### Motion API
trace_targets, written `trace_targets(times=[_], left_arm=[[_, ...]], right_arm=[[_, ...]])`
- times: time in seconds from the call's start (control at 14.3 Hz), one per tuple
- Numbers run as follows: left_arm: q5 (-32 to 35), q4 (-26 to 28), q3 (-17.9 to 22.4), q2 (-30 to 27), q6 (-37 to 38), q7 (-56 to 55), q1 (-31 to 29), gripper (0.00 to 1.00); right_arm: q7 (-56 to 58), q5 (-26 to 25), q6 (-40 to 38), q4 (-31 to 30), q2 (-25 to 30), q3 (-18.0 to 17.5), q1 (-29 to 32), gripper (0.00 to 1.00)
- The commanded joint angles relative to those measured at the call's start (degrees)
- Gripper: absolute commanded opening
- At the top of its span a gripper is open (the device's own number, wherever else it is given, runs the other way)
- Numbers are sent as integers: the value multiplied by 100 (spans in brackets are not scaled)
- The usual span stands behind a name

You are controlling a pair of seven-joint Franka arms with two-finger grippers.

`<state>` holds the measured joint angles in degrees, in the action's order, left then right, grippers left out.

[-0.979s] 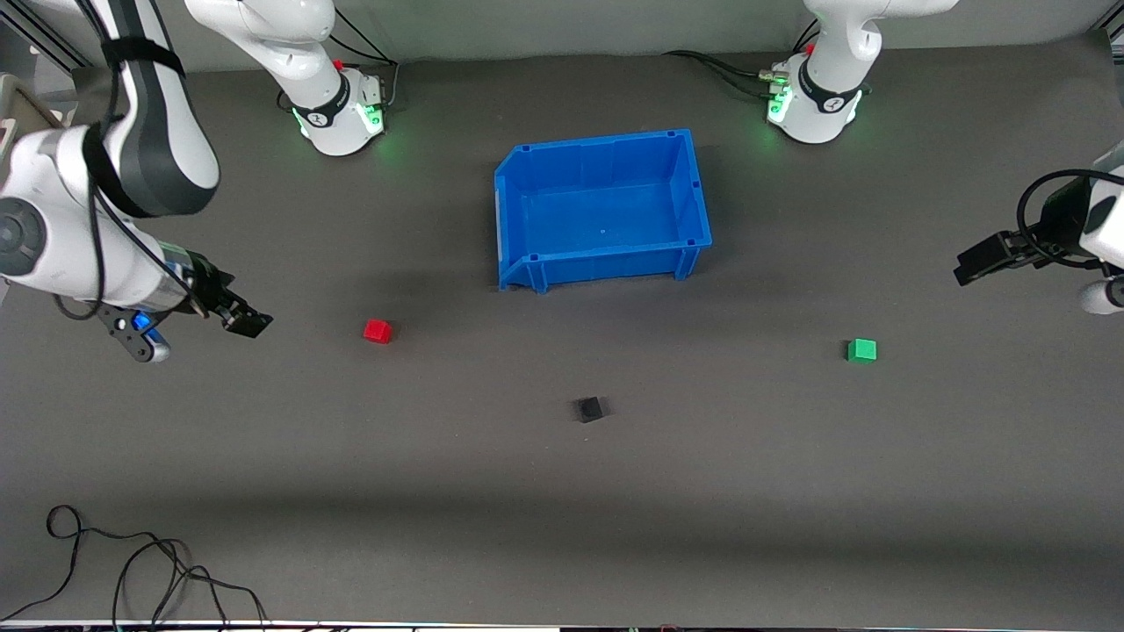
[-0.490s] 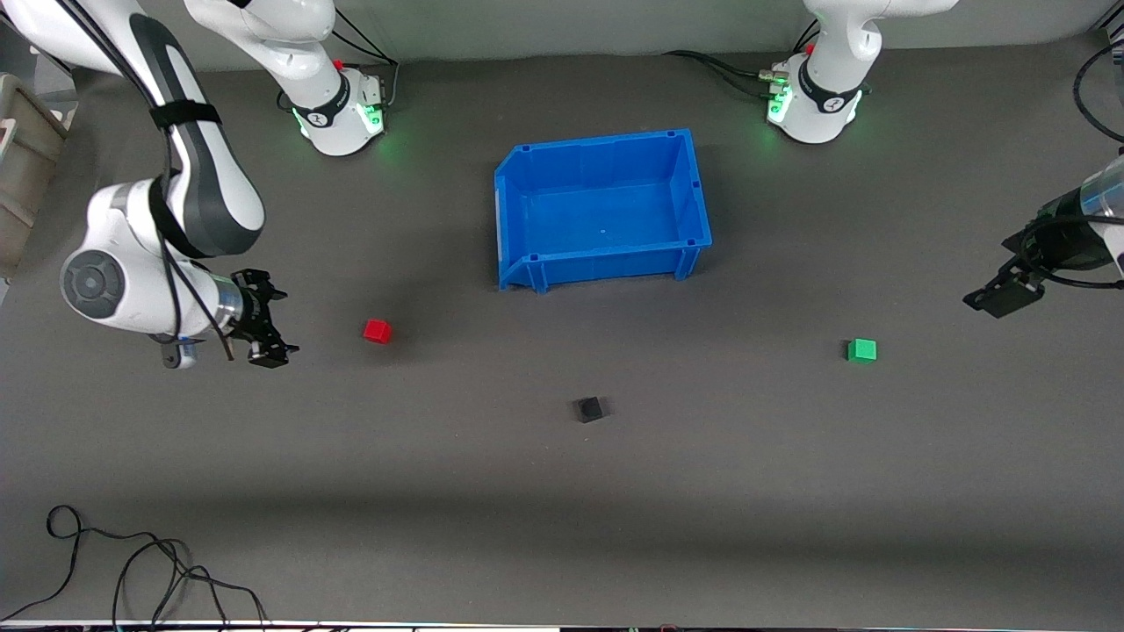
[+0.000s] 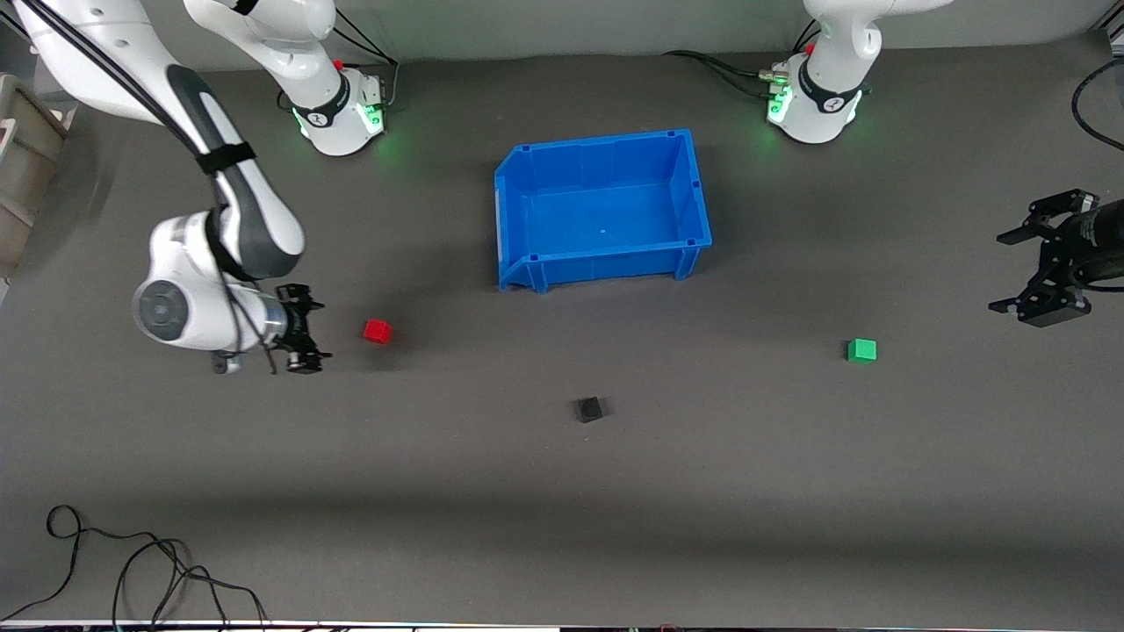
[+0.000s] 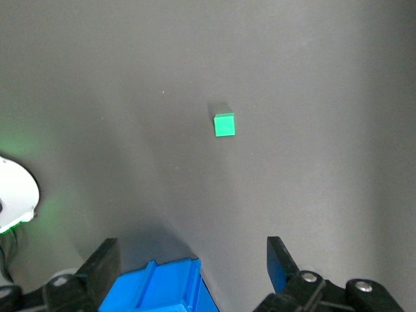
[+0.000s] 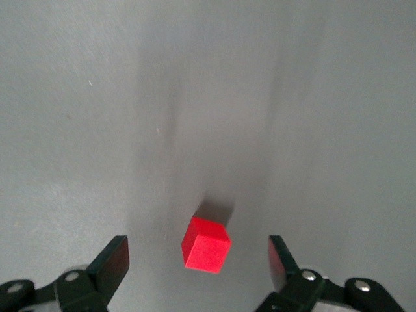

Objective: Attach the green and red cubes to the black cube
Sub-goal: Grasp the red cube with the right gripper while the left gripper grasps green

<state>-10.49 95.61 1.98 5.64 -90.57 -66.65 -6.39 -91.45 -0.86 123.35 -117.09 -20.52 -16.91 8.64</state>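
The black cube (image 3: pixel 589 409) sits on the grey mat nearer the front camera than the blue bin. The red cube (image 3: pixel 378 331) lies toward the right arm's end; it also shows in the right wrist view (image 5: pixel 206 245). My right gripper (image 3: pixel 301 334) is open and empty, low over the mat just beside the red cube. The green cube (image 3: pixel 862 350) lies toward the left arm's end and shows in the left wrist view (image 4: pixel 224 125). My left gripper (image 3: pixel 1042 263) is open and empty, in the air over the mat at the left arm's end, apart from the green cube.
An empty blue bin (image 3: pixel 694 195) stands mid-table, closer to the robot bases; its corner shows in the left wrist view (image 4: pixel 162 289). Loose black cables (image 3: pixel 132 570) lie at the table's front edge toward the right arm's end.
My right gripper has swung down and in toward the red cube. My left gripper has come down a little and turned, and shows open now. The cubes have not moved.
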Motion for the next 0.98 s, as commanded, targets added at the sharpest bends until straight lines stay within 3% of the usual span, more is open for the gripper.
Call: trace_targets(times=[0.0,0.21,0.28,0.49,0.77,0.91], left_arm=[[-312,886,-31,-299,-538,-181,-143,100],[-716,2125,-31,-589,-1688,-181,-293,100],[-857,2372,-31,-564,-2040,-181,-301,100],[-1332,3084,-31,-380,-3121,-94,-380,100],[-1884,3166,-39,419,-3905,572,-328,100],[-2306,3157,-39,806,-4195,1134,-328,100]], right_arm=[[-1055,-143,311,-77,-268,13,-291,94],[-1392,-152,347,-313,-304,21,-319,94],[-1410,-160,417,-384,-304,21,-310,86],[-1419,-161,741,-516,-365,30,-319,85],[-1498,-230,962,-543,-497,30,-319,84],[-1498,-240,1085,-543,-550,39,-310,70]])
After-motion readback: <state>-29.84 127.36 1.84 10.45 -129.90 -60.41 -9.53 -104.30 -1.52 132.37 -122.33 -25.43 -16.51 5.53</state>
